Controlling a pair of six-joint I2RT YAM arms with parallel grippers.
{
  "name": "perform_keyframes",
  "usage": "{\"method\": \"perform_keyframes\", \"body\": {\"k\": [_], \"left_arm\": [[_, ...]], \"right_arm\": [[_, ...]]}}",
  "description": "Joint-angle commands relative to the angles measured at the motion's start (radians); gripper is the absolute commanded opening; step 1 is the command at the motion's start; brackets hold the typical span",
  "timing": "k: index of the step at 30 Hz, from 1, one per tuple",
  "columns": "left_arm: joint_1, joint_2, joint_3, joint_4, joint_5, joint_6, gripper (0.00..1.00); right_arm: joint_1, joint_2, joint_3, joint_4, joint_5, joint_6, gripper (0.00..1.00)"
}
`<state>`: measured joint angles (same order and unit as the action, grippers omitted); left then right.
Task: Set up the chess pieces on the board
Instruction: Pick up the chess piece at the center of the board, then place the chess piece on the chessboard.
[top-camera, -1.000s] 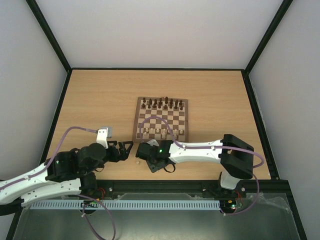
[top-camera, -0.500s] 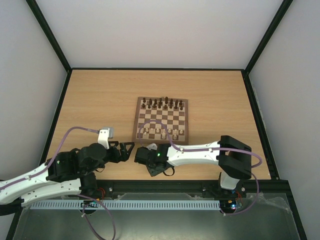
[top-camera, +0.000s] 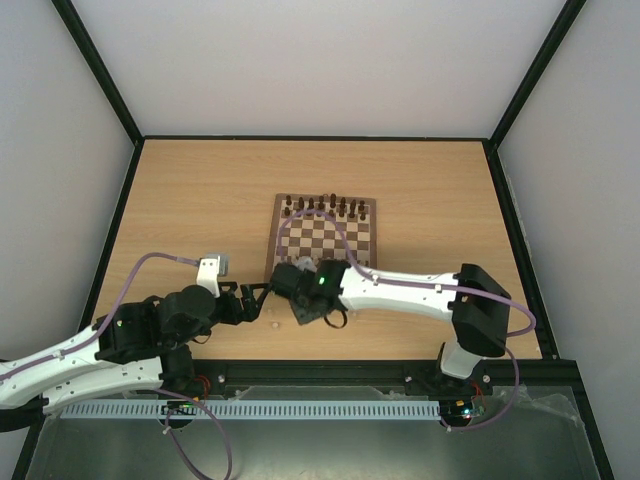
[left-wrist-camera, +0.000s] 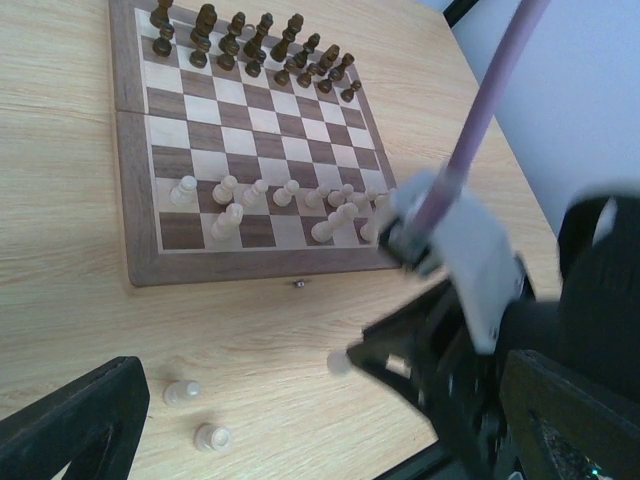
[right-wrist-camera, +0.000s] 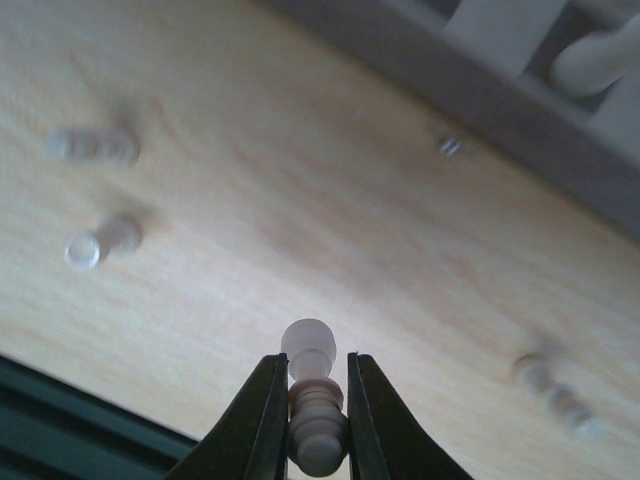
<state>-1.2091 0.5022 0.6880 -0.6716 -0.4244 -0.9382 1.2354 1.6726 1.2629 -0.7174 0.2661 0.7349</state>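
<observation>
Centrally on the light-wood tabletop (top-camera: 200, 200) lies the cream-and-brown checked board (left-wrist-camera: 262, 135). Dark chessmen (left-wrist-camera: 250, 40) line its far rows and pale chessmen (left-wrist-camera: 227, 188) stand unevenly along its near rows. Off its near edge, the left gripper (top-camera: 247, 300) gapes, holding nothing. The right gripper (right-wrist-camera: 312, 375) pinches a tiny pale pawn (right-wrist-camera: 307, 345). Three loose pale pieces (left-wrist-camera: 182, 392) rest on the table nearby.

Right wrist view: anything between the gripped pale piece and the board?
Bare tabletop from pale piece to board, save a tiny metal speck by its border; right wrist view.
</observation>
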Motion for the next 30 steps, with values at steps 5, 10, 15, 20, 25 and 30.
{"method": "perform_keyframes", "body": {"k": [5,10,15,20,25,30], "left_arm": [[0.004,0.001,0.016,-0.016,-0.013,0.01,0.99],[0.003,0.001,0.022,-0.022,-0.022,0.01,0.99],[0.003,-0.005,0.019,-0.025,-0.025,0.006,0.99],[0.003,-0.001,0.021,-0.025,-0.029,0.006,0.99],[0.003,-0.001,0.02,-0.025,-0.03,0.006,0.99],[0.003,-0.001,0.019,-0.026,-0.029,0.006,0.99]], "right_arm": [[-0.165,0.034,0.141,-0.078,0.045,-0.172,0.1],[-0.217,0.117,0.194,-0.061,0.026,-0.219,0.1],[-0.25,0.168,0.205,-0.039,0.014,-0.244,0.1],[-0.271,0.196,0.2,-0.022,0.003,-0.259,0.1],[-0.285,0.216,0.206,-0.012,-0.004,-0.268,0.11],[-0.292,0.229,0.207,-0.003,-0.018,-0.277,0.11]]}}
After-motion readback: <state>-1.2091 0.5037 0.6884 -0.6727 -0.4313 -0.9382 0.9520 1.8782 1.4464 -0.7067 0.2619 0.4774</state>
